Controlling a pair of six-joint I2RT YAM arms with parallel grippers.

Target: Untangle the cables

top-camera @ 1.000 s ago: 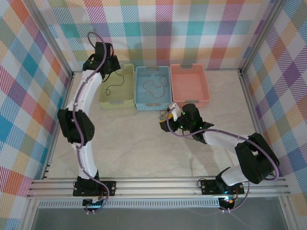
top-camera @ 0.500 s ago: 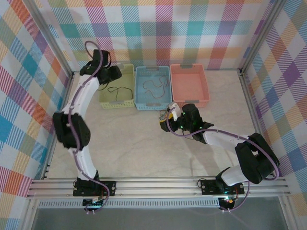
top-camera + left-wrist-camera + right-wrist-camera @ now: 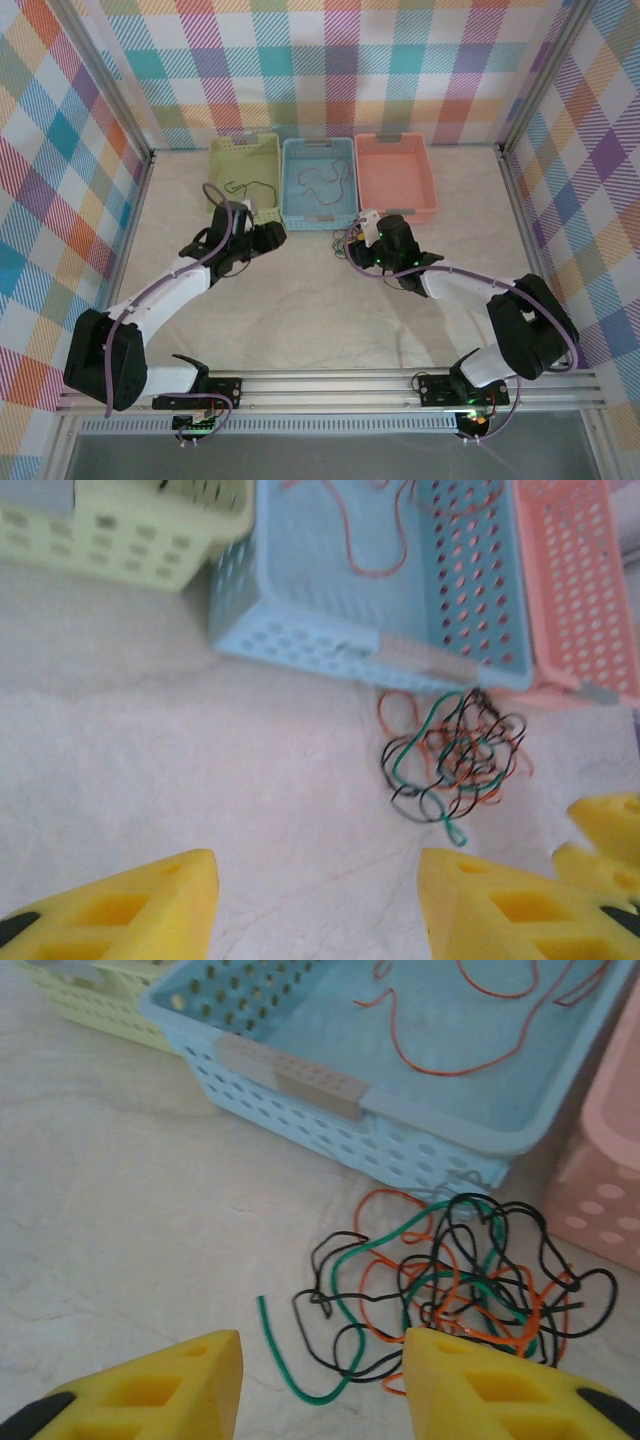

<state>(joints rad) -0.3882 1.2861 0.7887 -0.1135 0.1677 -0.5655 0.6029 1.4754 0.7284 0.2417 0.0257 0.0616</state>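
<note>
Swinging off the green basket (image 3: 243,150), the left arm now sits low over the table. The left gripper (image 3: 315,905) has its jaws apart with nothing between them. A second ago it hung over that basket. A single black wire (image 3: 246,188) lies loose in there, so that one reads as sorted. One orange wire (image 3: 470,1060) sits alone in the blue basket (image 3: 290,1078).

The rest is still a tangle (image 3: 450,1280) of black, orange and green wires on the table, just beside the blue basket's near corner. It lies ahead and to the right of the left fingers. For the right gripper (image 3: 320,1375) it is just ahead, mostly past its right finger, with a green tail end reaching in front of the gap.

The right gripper has edged in slightly, jaws apart, gripping nothing.

With the right hand now at the clump and the left still short of it, the next step is probably a two-handed pull on the next wire. Risk: the whole clump lifts as one.
</note>
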